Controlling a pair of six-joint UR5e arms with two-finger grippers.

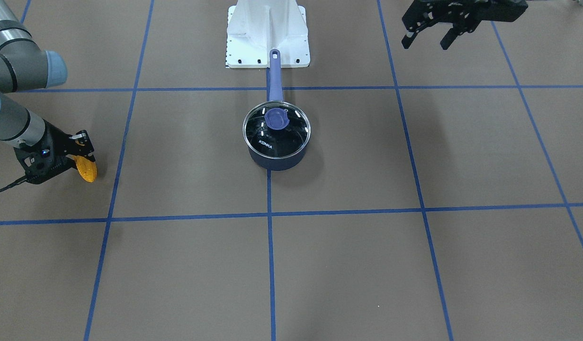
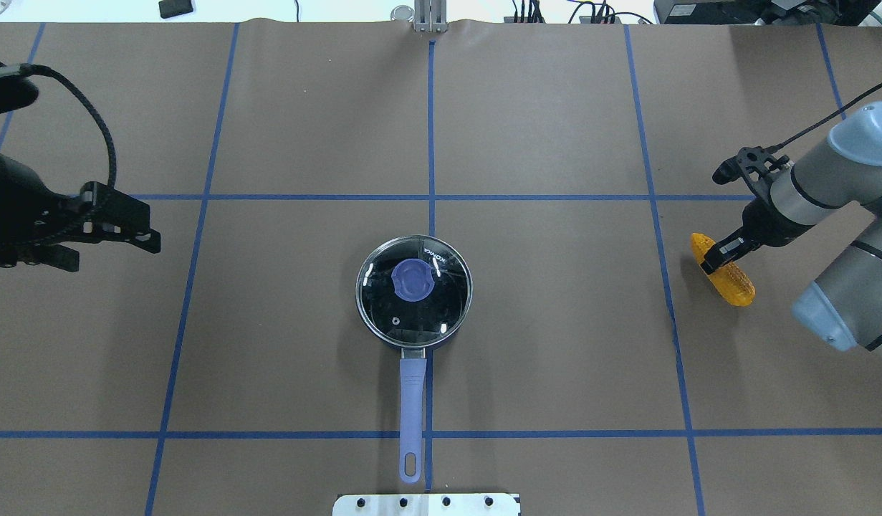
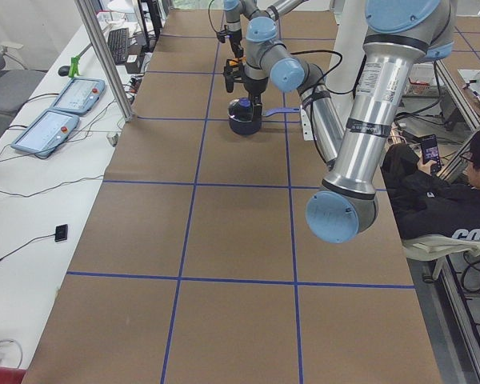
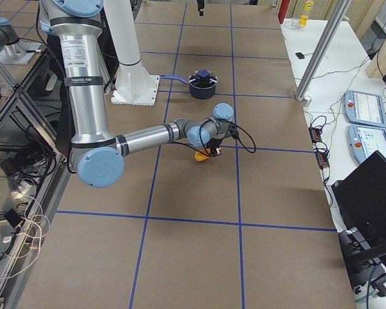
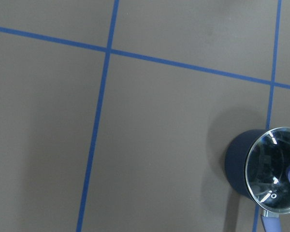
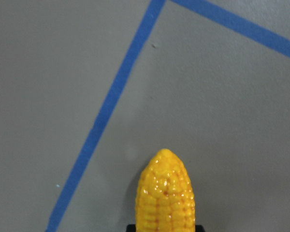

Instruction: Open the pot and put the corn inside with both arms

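The pot [image 1: 278,160] stands in the middle of the table with its glass lid [image 2: 414,301] on and its long handle [image 2: 412,401] pointing toward the robot base. It also shows at the lower right of the left wrist view [image 5: 239,159]. The corn [image 2: 732,284] is far out on the robot's right, low at the table. My right gripper [image 2: 720,254] is shut on the corn near its thick end; the tapered tip points forward in the right wrist view [image 6: 165,193]. My left gripper [image 2: 107,251] is open and empty, raised well to the left of the pot.
The white robot base plate [image 1: 267,33] lies just behind the pot handle's end. Blue tape lines [image 2: 431,143] divide the brown table into squares. A seated person [image 3: 464,184] and side tables with tablets [image 3: 64,96] lie off the table's edges.
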